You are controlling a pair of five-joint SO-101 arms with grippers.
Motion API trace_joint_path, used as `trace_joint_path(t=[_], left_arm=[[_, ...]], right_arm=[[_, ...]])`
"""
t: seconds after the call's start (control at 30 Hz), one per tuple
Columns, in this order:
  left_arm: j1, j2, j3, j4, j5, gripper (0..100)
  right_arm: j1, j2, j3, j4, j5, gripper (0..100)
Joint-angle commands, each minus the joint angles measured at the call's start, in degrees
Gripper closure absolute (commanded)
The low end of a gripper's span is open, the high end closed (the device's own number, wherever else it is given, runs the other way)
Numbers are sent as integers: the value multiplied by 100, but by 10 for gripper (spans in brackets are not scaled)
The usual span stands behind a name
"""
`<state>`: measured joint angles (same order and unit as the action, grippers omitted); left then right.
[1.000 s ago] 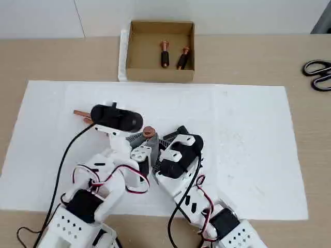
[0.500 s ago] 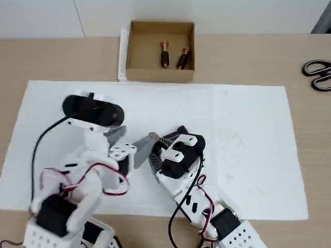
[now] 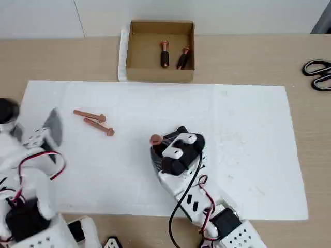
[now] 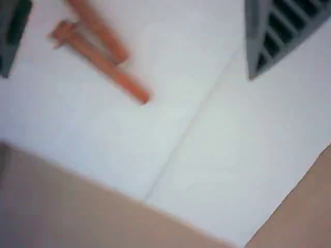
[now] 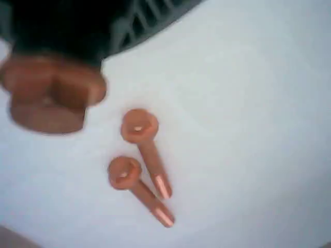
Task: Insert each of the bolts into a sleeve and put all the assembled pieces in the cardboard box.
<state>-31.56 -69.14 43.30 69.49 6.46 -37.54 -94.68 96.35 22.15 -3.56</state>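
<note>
Holding one assembled piece (image 3: 155, 139) well short of the cardboard box (image 3: 160, 22).
The right gripper (image 3: 159, 144) is clamping a bolt seated in its dark sleeve, with the copper head poking out toward the left arm's side, above the white sheet (image 3: 248, 129) on the tabletop (image 3: 258, 57). The box is sitting almost straight ahead of it, past the sheet's far edge, and two finished pieces (image 3: 164, 53) are lying inside. The right arm is standing nearer the box, so the carry looks to be its job. The left gripper (image 3: 46, 132) is hanging with jaws apart near two loose bolts (image 3: 99, 126), which are lying side by side.

Two bolts (image 3: 98, 125) on sheet (image 3: 248, 134), before box (image 3: 160, 75)
</note>
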Motion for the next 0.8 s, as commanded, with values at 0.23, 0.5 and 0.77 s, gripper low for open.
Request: trace_joint_path(t=[0.23,0.5,0.77], left_arm=[[-299,-26,1613,-123,-695,742],[-290,-26,1833,-158,-703,742],[-299,-26,1868,-149,-703,742]], right_arm=[[2290,-75,-431,585,79,995],[2422,1596,-3182,1341,316,995],[2396,6114,-6989,884,273,995]])
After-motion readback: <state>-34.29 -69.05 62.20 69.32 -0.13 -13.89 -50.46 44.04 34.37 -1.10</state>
